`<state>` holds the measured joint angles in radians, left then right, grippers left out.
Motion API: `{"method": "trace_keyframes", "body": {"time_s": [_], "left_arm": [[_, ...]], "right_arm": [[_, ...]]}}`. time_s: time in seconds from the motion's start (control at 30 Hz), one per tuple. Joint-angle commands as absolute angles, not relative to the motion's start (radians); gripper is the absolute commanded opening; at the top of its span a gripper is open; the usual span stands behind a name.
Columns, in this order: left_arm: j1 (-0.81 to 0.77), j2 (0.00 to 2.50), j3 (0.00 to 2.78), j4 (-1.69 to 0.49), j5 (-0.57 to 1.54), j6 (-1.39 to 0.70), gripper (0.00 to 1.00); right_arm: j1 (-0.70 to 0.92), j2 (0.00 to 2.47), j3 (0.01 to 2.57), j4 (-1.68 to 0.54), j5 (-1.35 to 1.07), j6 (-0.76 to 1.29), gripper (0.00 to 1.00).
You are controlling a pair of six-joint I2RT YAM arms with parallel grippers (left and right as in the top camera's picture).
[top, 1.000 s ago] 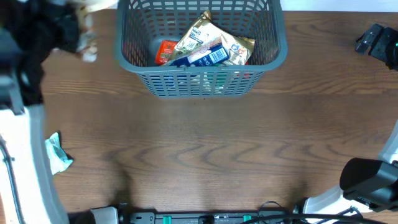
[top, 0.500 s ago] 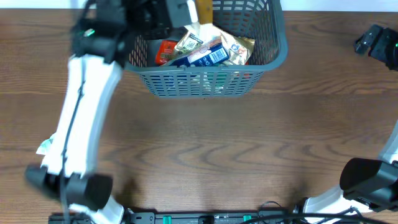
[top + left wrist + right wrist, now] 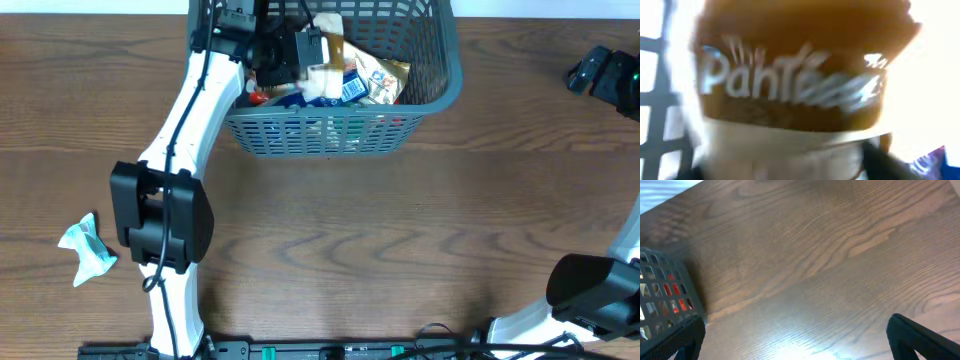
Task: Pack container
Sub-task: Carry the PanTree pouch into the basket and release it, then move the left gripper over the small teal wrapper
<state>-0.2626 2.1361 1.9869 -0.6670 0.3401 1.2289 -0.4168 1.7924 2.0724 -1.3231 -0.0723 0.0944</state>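
The container point(image 3: 440, 80), a dark grey slotted basket, stands at the table's far middle; one corner of it point(image 3: 665, 295) shows in the right wrist view. My left gripper point(image 3: 300, 50) reaches into it from the left. A brown and white Pantene packet point(image 3: 325, 48) sits right at its fingers. That packet point(image 3: 795, 85) fills the blurred left wrist view, so how the jaws stand is hidden. My right gripper point(image 3: 605, 72) hangs at the far right edge. In its own view it point(image 3: 795, 340) is open over bare wood, with nothing between the fingers.
Inside the basket lie a gold packet point(image 3: 385, 75), a blue and white packet point(image 3: 345, 90) and a red one point(image 3: 258, 95). A crumpled teal and white wrapper point(image 3: 88, 248) lies on the wooden table at the left. Cables run along the front edge.
My left arm has swung from the table's far left corner into the basket, bringing the Pantene packet with it. The right arm has not moved.
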Motion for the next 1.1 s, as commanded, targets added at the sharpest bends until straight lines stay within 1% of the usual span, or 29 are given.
{"method": "trace_keyframes", "body": {"time_s": [0.0,0.2,0.3,0.4,0.5,0.53,0.6,0.67,0.83,0.9,0.97,1.07], "left_arm": [[-0.262,2.084,1.996,-0.649,0.287,1.133,0.98],[-0.262,1.903,1.996,-0.631,0.150,1.106,0.98],[-0.255,1.790,1.996,-0.598,0.008,0.938,0.98],[-0.226,1.693,1.996,-0.611,-0.119,0.760,0.98],[-0.167,1.591,1.996,-0.676,-0.236,0.460,0.98],[-0.139,1.560,1.996,-0.704,-0.283,0.302,0.98],[-0.080,1.510,1.996,-0.814,-0.370,-0.096,0.98],[-0.008,1.471,1.996,-1.005,-0.411,-0.539,0.98],[0.156,1.454,1.993,-1.369,-0.413,-1.297,0.98],[0.206,1.457,1.981,-1.457,-0.413,-1.535,0.99],[0.250,1.462,1.962,-1.507,-0.414,-1.696,0.98],[0.307,1.470,1.926,-1.541,-0.413,-1.848,0.98]], "right_arm": [[-0.418,1.788,2.067,-1.328,-0.079,0.080,0.99],[-0.418,1.788,2.067,-1.324,-0.080,0.080,0.99],[-0.418,1.788,2.067,-1.324,-0.080,0.080,0.99],[-0.418,1.788,2.067,-1.325,-0.080,0.080,0.99],[-0.418,1.788,2.067,-1.324,-0.080,0.080,0.99],[-0.418,1.788,2.067,-1.322,-0.080,0.080,0.99],[-0.418,1.788,2.067,-1.319,-0.080,0.081,0.99],[-0.417,1.788,2.067,-1.315,-0.085,0.081,0.99],[-0.417,1.788,2.067,-1.309,-0.091,0.081,0.99],[-0.417,1.788,2.067,-1.308,-0.104,0.081,0.99],[-0.417,1.788,2.067,-1.307,-0.118,0.081,0.99],[-0.417,1.788,2.067,-1.303,-0.122,0.081,0.99]]}}
